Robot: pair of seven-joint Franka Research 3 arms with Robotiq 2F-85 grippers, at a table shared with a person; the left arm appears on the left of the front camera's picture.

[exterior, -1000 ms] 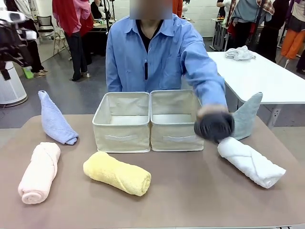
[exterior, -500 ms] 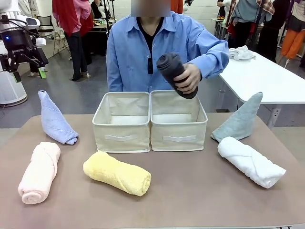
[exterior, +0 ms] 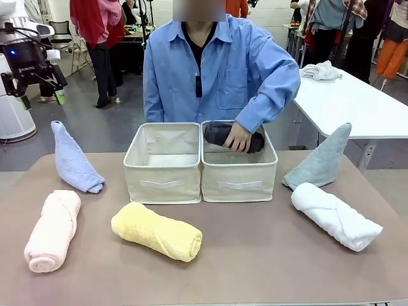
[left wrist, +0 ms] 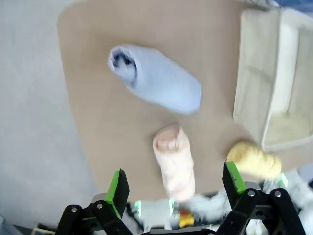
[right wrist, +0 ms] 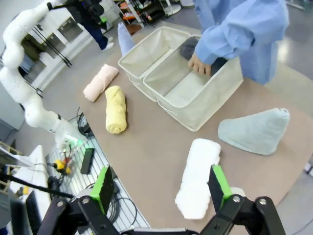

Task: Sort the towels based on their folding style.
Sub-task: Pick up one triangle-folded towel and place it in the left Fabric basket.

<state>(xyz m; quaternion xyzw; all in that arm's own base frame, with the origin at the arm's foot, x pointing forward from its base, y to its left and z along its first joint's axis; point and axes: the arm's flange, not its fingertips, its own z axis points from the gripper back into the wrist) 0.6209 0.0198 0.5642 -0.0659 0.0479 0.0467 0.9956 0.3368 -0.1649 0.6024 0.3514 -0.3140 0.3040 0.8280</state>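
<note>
Reaching toward twelve o'clock, you could strike the person's hand (exterior: 239,137) holding the charcoal roll (exterior: 217,132) in the right bin (exterior: 239,185); your left hand (left wrist: 174,183) and right hand (right wrist: 161,186) stand wide, apparently empty.

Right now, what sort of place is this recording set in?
Probably a robotics lab or open workshop hall: a white robot arm beside the brown table, a second white table behind, and people standing about.
</note>
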